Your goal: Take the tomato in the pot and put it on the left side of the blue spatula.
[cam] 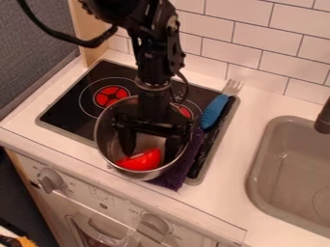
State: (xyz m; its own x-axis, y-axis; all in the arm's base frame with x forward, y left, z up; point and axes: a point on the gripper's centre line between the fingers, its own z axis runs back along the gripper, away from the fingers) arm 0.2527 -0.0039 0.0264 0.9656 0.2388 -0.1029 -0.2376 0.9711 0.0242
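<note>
Nearest you, at the bottom, is the stove's white front, with one knob [50, 181] toward 8 o'clock and another knob [155, 225] at 6. Now to your tool [149, 155]: it hangs down inside the metal pot [103, 147], its fingers spread apart. The red tomato [143, 160] lies in the pot, by the wall at 6 o'clock, low between the fingers. The pot sits on the black stovetop [67, 108], a purple cloth [185, 171] just beside it at 4 to 5 o'clock. Out at 2 o'clock from the pot you have the blue spatula [214, 112], its pronged end pointing toward 1. Farther out, between 3 and 4, the grey sink [290, 176] is set into the white desk [228, 193].
</note>
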